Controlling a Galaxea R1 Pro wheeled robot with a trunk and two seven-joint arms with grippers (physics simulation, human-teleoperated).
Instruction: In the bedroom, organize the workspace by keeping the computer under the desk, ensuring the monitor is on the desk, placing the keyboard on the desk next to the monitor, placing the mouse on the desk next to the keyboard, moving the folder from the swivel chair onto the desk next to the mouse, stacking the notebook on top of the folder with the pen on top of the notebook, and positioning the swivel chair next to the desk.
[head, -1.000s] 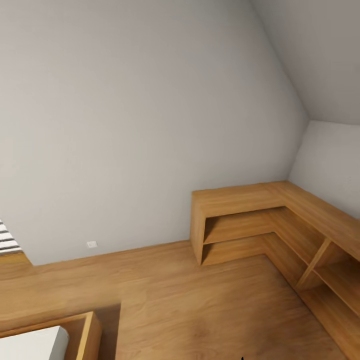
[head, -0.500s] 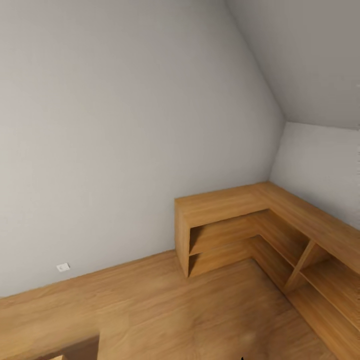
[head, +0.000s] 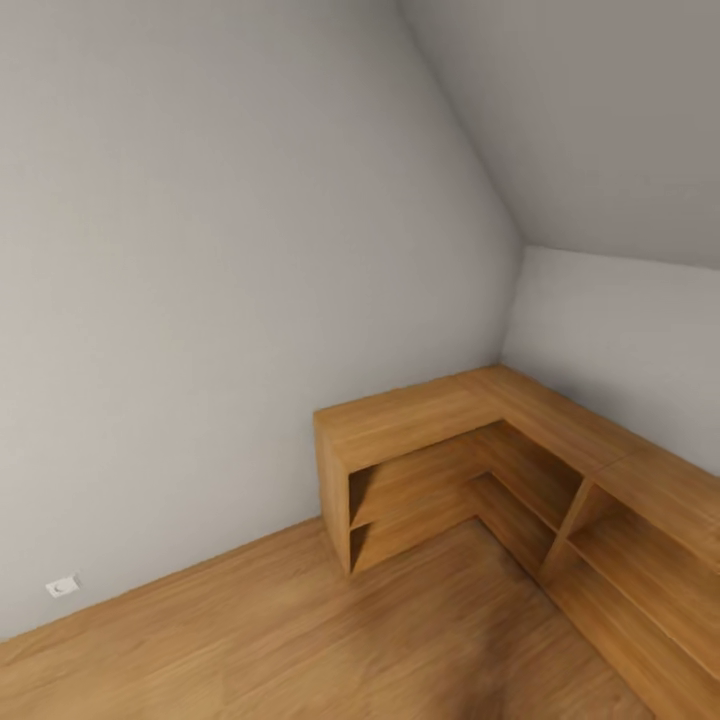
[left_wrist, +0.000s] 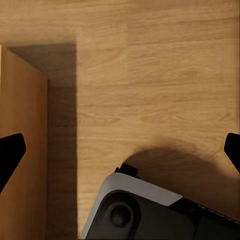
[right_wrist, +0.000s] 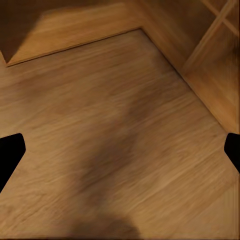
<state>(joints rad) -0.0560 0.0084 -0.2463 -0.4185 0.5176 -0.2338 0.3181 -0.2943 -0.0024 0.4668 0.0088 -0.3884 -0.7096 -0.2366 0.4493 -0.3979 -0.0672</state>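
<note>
Black fingertips of the left gripper (left_wrist: 120, 152) show at the two edges of the left wrist view, far apart, so the jaws stand wide open with nothing between them. Below them is the wooden floor (left_wrist: 150, 75), the grey and black robot base (left_wrist: 150, 210) (with a round part on it), and a light wooden panel (left_wrist: 22, 150) at one side. The right gripper (right_wrist: 120, 152) is also spread wide, holding nothing, over the floor near the lower part of a shelf unit (right_wrist: 210, 55). In the head view, a low L-shaped wooden shelf unit (head: 420, 420) stands in the corner of grey walls (head: 200, 250), and a small white socket (head: 62, 586) sits low on the wall. None of the desk things can be seen here.
</note>
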